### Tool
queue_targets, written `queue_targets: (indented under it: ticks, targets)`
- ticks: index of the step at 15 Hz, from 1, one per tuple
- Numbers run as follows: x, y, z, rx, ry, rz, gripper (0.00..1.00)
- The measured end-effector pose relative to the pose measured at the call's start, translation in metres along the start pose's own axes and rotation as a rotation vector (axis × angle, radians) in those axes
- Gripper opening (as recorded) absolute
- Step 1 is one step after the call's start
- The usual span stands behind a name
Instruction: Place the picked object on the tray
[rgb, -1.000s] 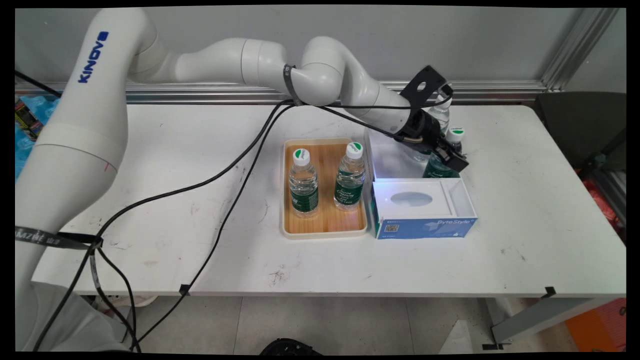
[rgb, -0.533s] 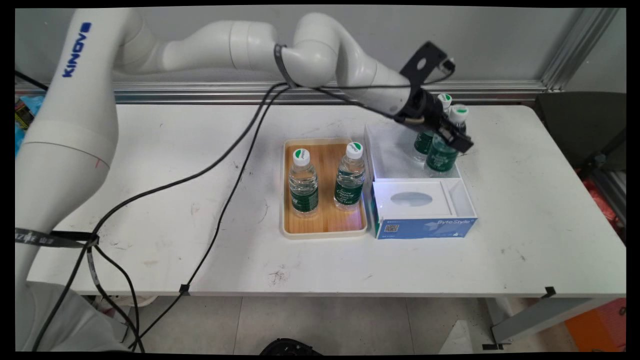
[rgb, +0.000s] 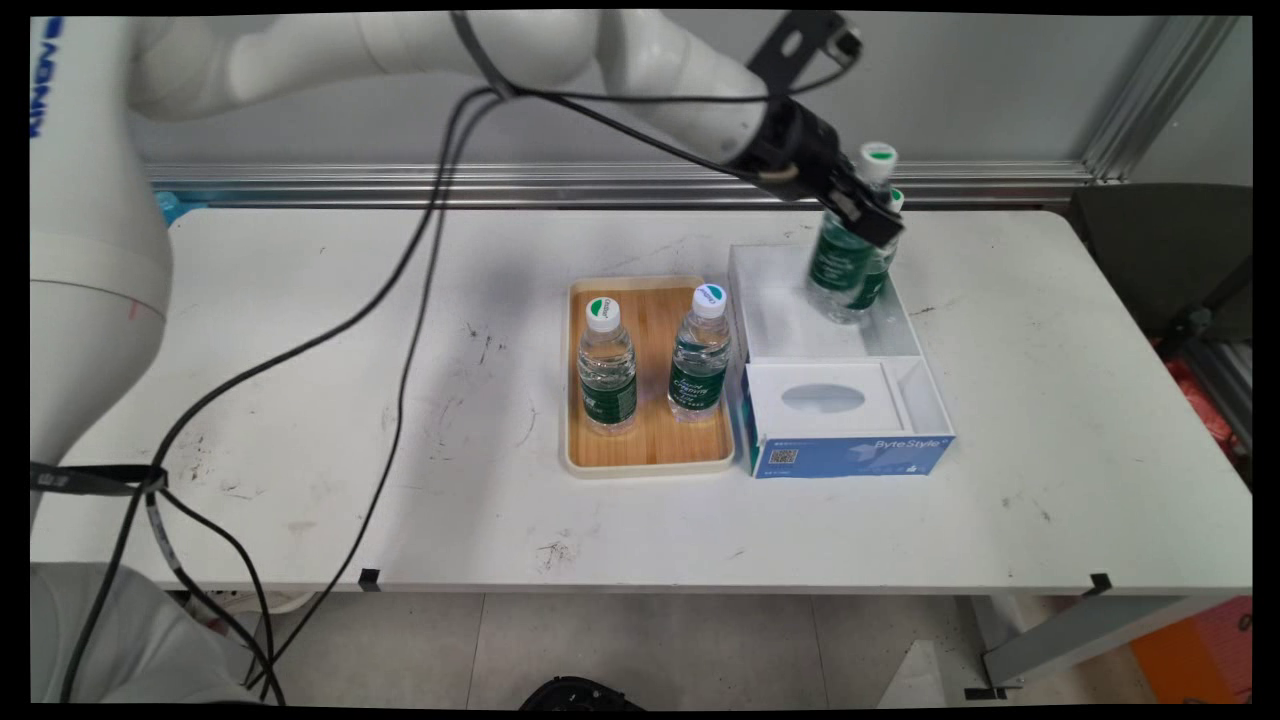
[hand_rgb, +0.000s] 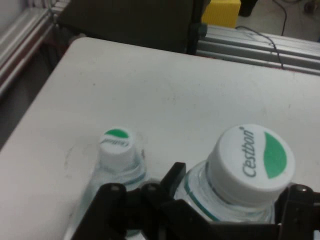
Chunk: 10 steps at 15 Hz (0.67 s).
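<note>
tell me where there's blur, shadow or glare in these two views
Main view: the held water bottle and gripper are slightly smeared; the arm's soft shadow darkens the table left of the bamboo tray; no strong glare. Hand view: soft throughout; the held bottle's cap stays legible, the bottle behind is blurrier.
</note>
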Motion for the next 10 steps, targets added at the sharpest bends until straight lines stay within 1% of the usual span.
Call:
queue_targets:
  ticks: [2,5,7,10]
  targets:
    - [-0.001,-0.009,-0.025,0.015,-0.013,0.038,0.00]
    - [-0.007,-0.022,-0.052,0.033,-0.034,0.078,0.00]
    - [-0.014,-0.033,-0.073,0.044,-0.052,0.101,0.00]
    - [-0.026,-0.046,-0.097,0.052,-0.072,0.114,0.00]
